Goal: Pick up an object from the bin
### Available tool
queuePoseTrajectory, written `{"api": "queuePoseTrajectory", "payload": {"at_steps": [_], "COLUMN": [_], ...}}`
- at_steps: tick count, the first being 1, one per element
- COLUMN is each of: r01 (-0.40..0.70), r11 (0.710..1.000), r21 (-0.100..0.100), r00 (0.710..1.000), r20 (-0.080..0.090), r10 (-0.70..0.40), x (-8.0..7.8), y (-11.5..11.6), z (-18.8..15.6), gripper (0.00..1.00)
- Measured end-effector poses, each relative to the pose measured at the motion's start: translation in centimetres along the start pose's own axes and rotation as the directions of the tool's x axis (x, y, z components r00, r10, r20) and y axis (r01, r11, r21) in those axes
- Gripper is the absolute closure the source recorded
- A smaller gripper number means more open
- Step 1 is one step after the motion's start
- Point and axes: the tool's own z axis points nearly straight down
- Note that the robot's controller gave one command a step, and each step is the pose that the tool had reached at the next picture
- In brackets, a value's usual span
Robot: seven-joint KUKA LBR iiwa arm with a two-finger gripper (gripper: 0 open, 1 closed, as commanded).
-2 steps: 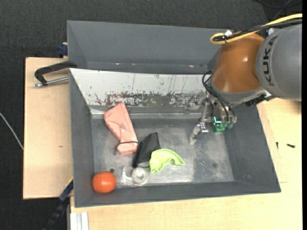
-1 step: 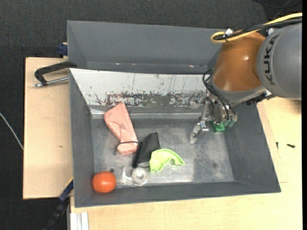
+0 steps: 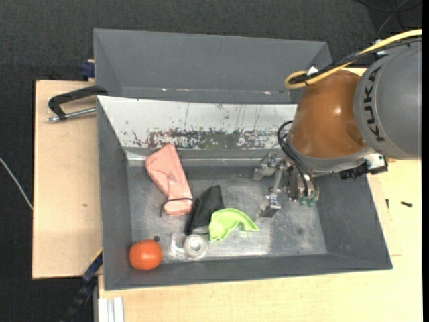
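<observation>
Arm: the grey arm (image 3: 397, 102) entered from the right, with its brown-orange wrist cover (image 3: 327, 119) over the bin's right half.
Gripper position: the gripper (image 3: 281, 196) was low inside the grey metal bin (image 3: 109, 180), right of centre, above bare floor around the middle, front to back.
Gripper state: it could not be told from this view whether the tool was wide or narrow; nothing was seen held in it.
Nearest item: a bright green crumpled piece (image 3: 231, 221) lay on the floor just left of and below the gripper, apart from it.
Black item: a black oblong piece (image 3: 205, 208) lay slanted, touching the green piece's left edge.
Pink item: a pink soft pouch (image 3: 169, 175) lay slanted in the left half, its lower end beside the top of the black piece.
Clear item: a clear round lid-like thing (image 3: 194, 245) sat at the front wall, just below the black piece.
Orange item: an orange ball (image 3: 145, 255) rested in the front left corner, near the clear thing and well apart from the gripper.
Right half of floor: bare metal under and beyond the gripper.
</observation>
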Motion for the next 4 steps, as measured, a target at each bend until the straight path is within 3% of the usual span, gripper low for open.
{"api": "queuePoseTrajectory", "payload": {"at_steps": [1, 2, 3, 4], "r01": [-0.051, -0.099, -0.005, 0.029], "r11": [0.999, 0.995, 1.000, 1.000], "r21": [0.000, -0.001, -0.001, -0.001], "r00": [0.999, 0.995, 1.000, 1.000], "r20": [-0.002, 0.000, 0.001, 0.009], "r10": [0.051, 0.099, 0.005, -0.029], "x": [2.5, 4.3, 4.0, 4.6], "y": [0.3, 3.7, 5.9, 6.1], "z": [3.2, 1.3, 7.4, 7.0], "gripper": [0.00, 0.00, 0.00, 1.00]}}
